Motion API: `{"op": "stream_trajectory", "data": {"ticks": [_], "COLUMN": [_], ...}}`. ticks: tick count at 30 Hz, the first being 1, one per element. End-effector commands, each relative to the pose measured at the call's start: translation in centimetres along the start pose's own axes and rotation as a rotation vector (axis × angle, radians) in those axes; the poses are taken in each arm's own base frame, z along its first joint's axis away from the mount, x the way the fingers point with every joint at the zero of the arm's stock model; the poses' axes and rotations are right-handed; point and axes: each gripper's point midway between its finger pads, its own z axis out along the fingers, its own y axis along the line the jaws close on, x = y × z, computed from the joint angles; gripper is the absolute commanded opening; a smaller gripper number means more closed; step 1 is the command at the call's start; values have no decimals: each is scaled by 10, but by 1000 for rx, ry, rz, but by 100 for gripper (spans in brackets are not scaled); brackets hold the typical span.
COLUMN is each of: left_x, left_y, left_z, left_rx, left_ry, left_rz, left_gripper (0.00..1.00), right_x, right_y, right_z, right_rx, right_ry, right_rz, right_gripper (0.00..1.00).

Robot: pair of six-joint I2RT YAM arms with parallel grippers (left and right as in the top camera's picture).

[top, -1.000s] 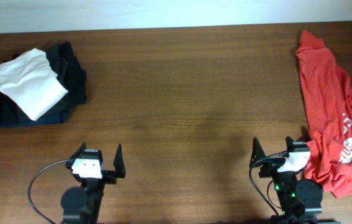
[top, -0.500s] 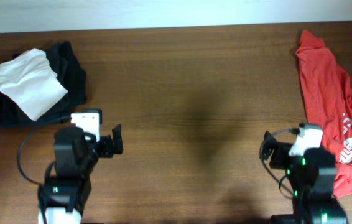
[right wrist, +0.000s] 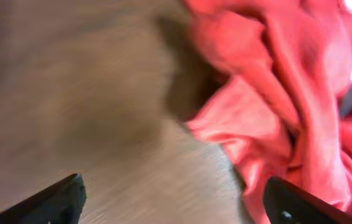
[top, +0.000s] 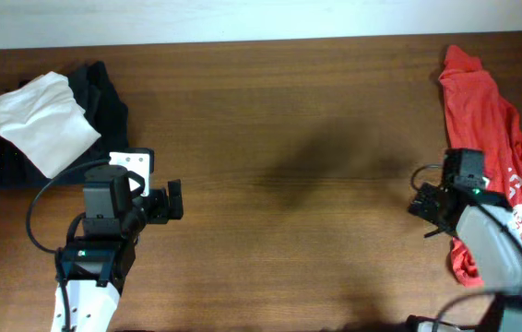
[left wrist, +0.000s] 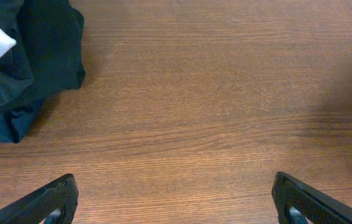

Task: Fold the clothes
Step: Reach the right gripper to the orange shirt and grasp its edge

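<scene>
Your left claw [left wrist: 176, 202] & right claw [right wrist: 176, 202]: both apart, empty. T-shirt [top: 482, 120] bunched at right edge of counter [top: 279, 111], by right claw. White garment [top: 40, 124] on dark garments [top: 100, 97], far-left corner.

Open table [top: 279, 138] midway — T-shirt [top: 478, 111] blocks right.

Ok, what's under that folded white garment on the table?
A pile of dark garments lies under the white garment, showing past its edges and resting on the wooden table. The white one covers the middle of the pile, so the number of dark pieces can't be told.
</scene>
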Motion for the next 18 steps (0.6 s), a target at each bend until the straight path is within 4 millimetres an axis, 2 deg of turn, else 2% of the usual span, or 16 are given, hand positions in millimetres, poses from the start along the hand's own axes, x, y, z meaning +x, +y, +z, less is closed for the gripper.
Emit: {"op": "stream_trajectory", "data": {"ticks": [1, 5, 9, 11, 12, 14, 15, 17, 18], "left_x": [-9, -9, -9, -9, -9, -9, -9, -10, -11], "left_y": [-3, -3, -3, -3, -3, -3, -3, -3, -3], "left_z": [-4, -4, -4, -4, -4, -4, -4, -4, -4], "left_rx": [14, 13, 14, 13, 13, 13, 14, 13, 13], "left_ry": [-19, -20, -20, -20, -20, -20, -20, -24, -28], "left_rz": [-2, -3, -2, -3, -3, -3, -2, -2, -2], "left_gripper": [99, 99, 99, 99, 99, 99, 99, 99, 99], "right_x": [-13, -21, -23, -21, -18, -8, -1, 21, 31], "right_y": [-21, -20, -18, -19, -19, -12, -1, 66, 98], "right_z": [22, 37, 41, 42, 42, 41, 39, 12, -12], "right_rx": [67, 67, 65, 69, 71, 29, -36, -449, -660], "right_ry": [1, -12, -20, -8, 2, 49, 85, 192, 213], "right_rz": [100, 120, 122, 118, 116, 107, 85, -123, -231], "right_gripper": [89, 76, 45, 10, 4, 4, 4, 4, 4]}}
